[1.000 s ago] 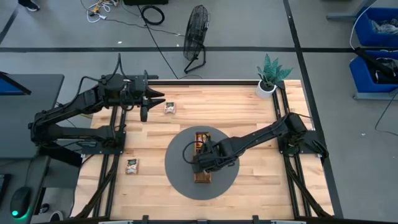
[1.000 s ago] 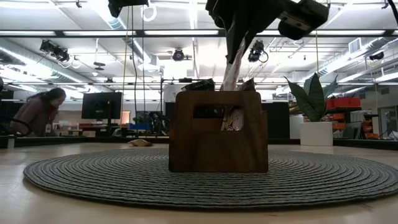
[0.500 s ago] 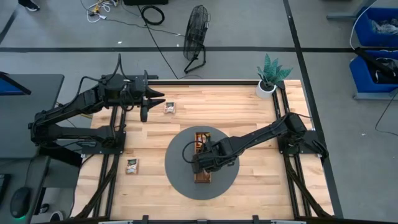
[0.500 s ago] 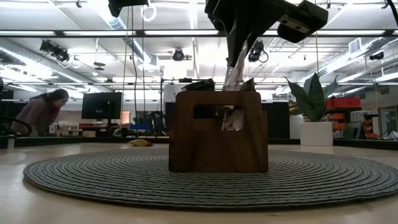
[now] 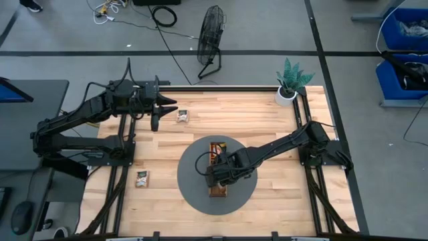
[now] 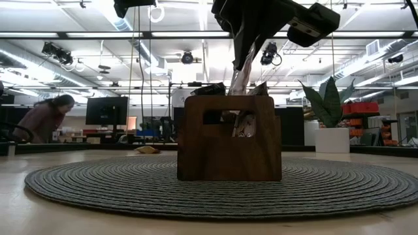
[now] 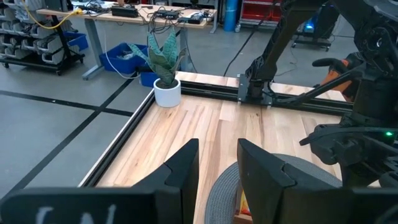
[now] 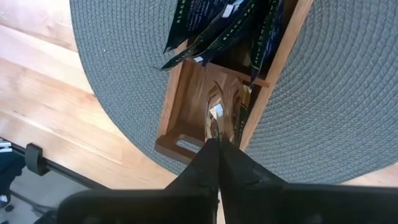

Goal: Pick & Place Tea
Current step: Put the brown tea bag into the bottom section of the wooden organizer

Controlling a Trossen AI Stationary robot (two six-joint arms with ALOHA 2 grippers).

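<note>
Pale tan sachet (image 8: 216, 112) upright in right tool (image 8: 217, 144)

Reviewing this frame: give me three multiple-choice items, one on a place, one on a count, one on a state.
1. The wooden tray stands on:
A. the round grey mat
B. bare table
C. the floor

2. Sachets lying loose on the table, off the mat:
A. none
B. two
C. five

3. The right gripper is:
A. wide open
B. out of view
C. shut on a pale sachet in the tray's end compartment

Key: 1 A, mat rings the tray; 2 B, one sachet near the left gripper, one by the left edge; 3 C, fingers pinch its edge.
</note>
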